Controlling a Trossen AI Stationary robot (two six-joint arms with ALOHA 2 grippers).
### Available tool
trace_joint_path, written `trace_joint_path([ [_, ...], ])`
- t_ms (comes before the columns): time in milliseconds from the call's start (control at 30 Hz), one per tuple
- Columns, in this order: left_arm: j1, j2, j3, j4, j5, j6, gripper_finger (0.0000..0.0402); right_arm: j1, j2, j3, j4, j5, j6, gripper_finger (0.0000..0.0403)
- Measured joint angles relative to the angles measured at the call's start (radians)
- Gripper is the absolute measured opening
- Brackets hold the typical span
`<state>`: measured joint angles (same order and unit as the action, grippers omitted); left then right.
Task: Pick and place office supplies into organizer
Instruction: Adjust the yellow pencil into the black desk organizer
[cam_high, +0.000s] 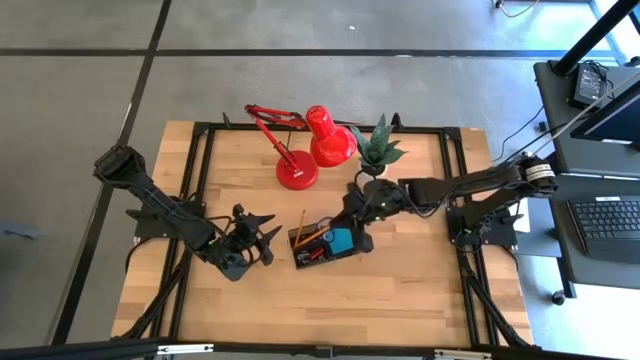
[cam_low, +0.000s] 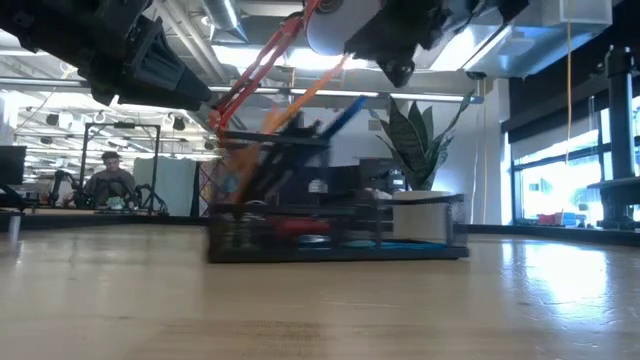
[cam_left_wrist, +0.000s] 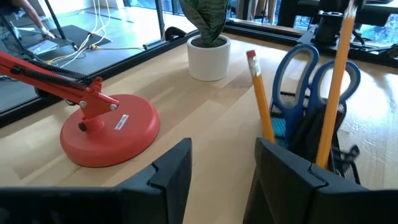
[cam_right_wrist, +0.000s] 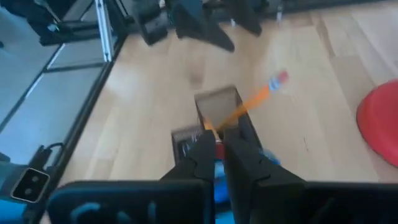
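Note:
The black organizer stands mid-table. Two orange pencils and blue-handled scissors stand upright in its tall cup, and a blue note pad lies in its tray. My left gripper hovers open just left of the organizer, with nothing between its fingers. My right gripper hangs shut above the organizer's right part, slanting down toward the cup. My right gripper's shut fingertips cover the lower end of the leaning pencil in its wrist view. I cannot tell whether they touch that pencil or anything else in the organizer.
The red desk lamp's round base and its head stand behind the organizer. A potted plant stands to their right, close to my right arm. Bare wood lies toward the near edge. A black frame rail borders the table.

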<state>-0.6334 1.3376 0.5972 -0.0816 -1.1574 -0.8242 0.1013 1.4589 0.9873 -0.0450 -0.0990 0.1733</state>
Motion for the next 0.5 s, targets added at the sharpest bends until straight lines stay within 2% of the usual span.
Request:
trace_joint_path([
  [500, 0.0, 0.0, 0.0, -0.007, 0.0, 0.0, 0.0169, 0.001, 0.019, 0.02, -0.063, 0.092, -0.087, 0.0022],
])
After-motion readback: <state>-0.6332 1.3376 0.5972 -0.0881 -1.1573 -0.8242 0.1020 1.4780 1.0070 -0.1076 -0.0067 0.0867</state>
